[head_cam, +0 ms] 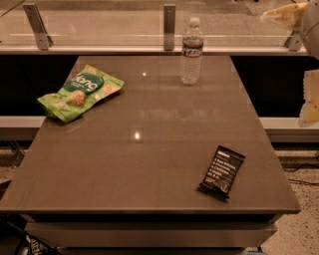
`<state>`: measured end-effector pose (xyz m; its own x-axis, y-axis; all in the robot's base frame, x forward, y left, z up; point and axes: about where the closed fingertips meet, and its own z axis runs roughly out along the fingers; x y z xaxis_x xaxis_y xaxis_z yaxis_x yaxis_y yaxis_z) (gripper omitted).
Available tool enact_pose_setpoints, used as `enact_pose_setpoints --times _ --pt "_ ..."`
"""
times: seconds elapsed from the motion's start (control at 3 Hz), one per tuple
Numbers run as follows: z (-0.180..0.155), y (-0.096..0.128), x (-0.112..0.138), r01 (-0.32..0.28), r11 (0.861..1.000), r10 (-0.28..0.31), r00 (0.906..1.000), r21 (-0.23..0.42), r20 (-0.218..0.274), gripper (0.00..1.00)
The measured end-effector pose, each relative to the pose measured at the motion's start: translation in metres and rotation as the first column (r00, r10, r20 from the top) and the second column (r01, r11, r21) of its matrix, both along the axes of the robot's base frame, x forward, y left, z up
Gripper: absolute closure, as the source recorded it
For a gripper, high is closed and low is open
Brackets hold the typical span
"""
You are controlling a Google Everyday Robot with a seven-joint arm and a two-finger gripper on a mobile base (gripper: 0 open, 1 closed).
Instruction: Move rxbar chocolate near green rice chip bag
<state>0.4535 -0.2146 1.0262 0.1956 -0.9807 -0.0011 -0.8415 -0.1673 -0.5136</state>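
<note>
The rxbar chocolate (222, 171), a small black wrapper with white text, lies flat near the table's front right corner. The green rice chip bag (79, 92) lies at the table's far left, close to the left edge. The two are far apart across the table. My gripper (280, 12) is pale and sits at the top right of the camera view, high above and behind the table's right side, far from both. It holds nothing that I can see. Part of my arm (311, 97) shows at the right edge.
A clear water bottle (191, 52) stands upright at the back of the brown table (149, 149). A glass railing with metal posts (169, 20) runs behind the table. The floor drops away past the table's right edge.
</note>
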Motion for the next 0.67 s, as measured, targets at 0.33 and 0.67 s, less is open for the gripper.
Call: enact_pose_setpoints --times 0.33,0.67 --pt "0.0012 0.0007 0.0067 -0.093 0.989 0.089 0.9951 -0.113 -0.045 0.00" --pt "-0.0022 0.0022 0.0151 -0.151 0.969 0.133 0.9856 -0.195 -0.105 0.00"
